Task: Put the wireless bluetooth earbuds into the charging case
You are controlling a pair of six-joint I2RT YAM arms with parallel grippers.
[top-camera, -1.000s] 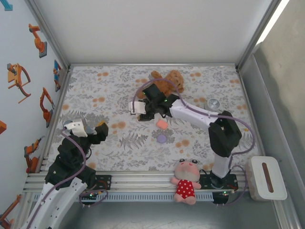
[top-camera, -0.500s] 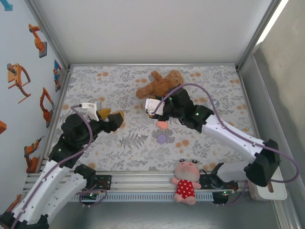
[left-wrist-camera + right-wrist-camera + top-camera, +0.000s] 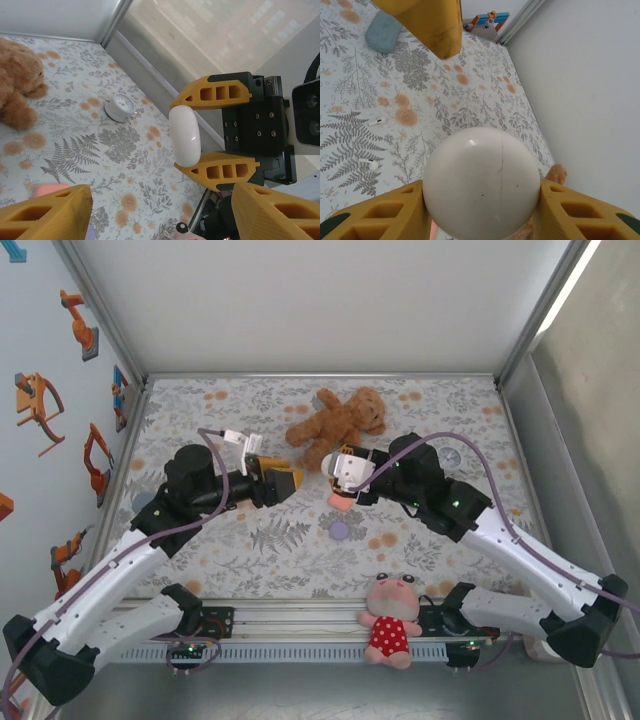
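Floral cloth (image 3: 200, 540) covered the tabletop, hemmed by a white far wall (image 3: 320, 310), a sticker-dotted left wall (image 3: 50, 390) and a grey metal side (image 3: 590, 440) on the right. A mounting rail (image 3: 300, 615) ran along the near edge. We saw the most open cloth along the far strip behind the bear and in the far-left corner. The middle was crowded, where the two grippers faced each other.

We counted two arms, the left arm (image 3: 110, 570) and the right arm (image 3: 520, 540), each reaching in from its own side. The right gripper (image 3: 338, 472) was clamped on the one white, egg-shaped charging case (image 3: 185, 135), held just near of the bear. The left gripper (image 3: 292, 480) faced it from the left, close but not touching. Its yellow fingers (image 3: 50, 212) were spread apart with nothing between them.

We counted two wireless bluetooth earbuds (image 3: 376, 121), small and white. They lay loose on the cloth left of the held case, near each other but apart.

Two small pastel cases lay just near of the right gripper: a pink case (image 3: 340, 502) and a purple case (image 3: 340, 531). There were two plush toys, a brown bear (image 3: 335, 418) far of centre and a pink doll (image 3: 392, 625) on the rail. One round dial (image 3: 447, 457) sat just beside the right arm. One pale blue lump (image 3: 382, 32) lay farther left.
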